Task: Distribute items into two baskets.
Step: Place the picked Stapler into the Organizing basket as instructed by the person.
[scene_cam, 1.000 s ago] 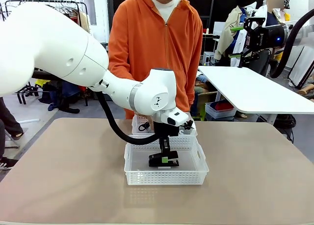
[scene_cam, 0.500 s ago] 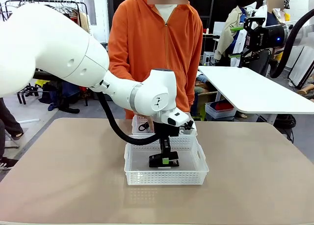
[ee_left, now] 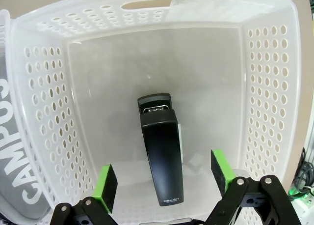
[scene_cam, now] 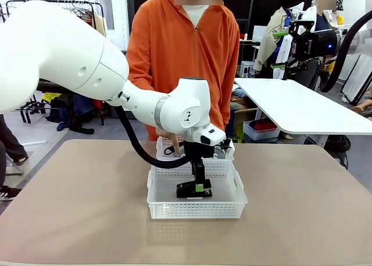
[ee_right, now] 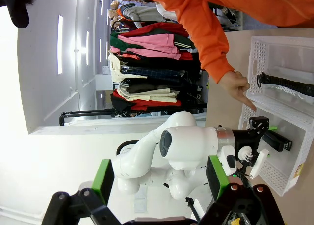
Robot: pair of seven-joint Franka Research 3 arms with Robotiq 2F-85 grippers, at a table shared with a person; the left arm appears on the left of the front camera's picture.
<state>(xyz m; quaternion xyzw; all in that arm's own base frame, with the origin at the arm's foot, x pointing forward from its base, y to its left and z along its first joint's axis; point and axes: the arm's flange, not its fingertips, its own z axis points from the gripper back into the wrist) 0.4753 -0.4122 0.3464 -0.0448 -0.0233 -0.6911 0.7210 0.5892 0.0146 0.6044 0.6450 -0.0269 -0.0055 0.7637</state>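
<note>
We work across the table (scene_cam: pixel 81 219) from left to right. The left arm enters from the left and reaches to the middle, where the left claw (scene_cam: pixel 199 183) hangs inside the nearer basket (scene_cam: pixel 196 211). In the left wrist view its green pads (ee_left: pixel 107 186) stand wide apart on either side of the stapler (ee_left: pixel 162 154) without touching it: the claw is released. The stapler lies flat on the basket floor, roughly central, clear of the lattice walls.

Just behind stands the farther basket (scene_cam: pixel 167 143), touching or nearly touching the nearer one. The grey pouch (ee_left: pixel 12 156) with its white lettering lies in it, seen through the wall at the left edge of the wrist view; its black strap (ee_right: pixel 289 85) shows in the right wrist view. The person's hand (ee_right: pixel 236 86) points at or rests on that basket's rim.

Far right, the right claw (ee_right: pixel 159 182) is held high, away from the table, pads spread and empty.

We judge both items placed, one per basket, with only the retreat remaining. To do it well:

1. Keep the pads wide.
2. Lift straight up, so that neither finger drags the stapler or catches the rim.
3. Clear the basket wall before moving sideways.
4. Steer away from the person's hand.
</note>
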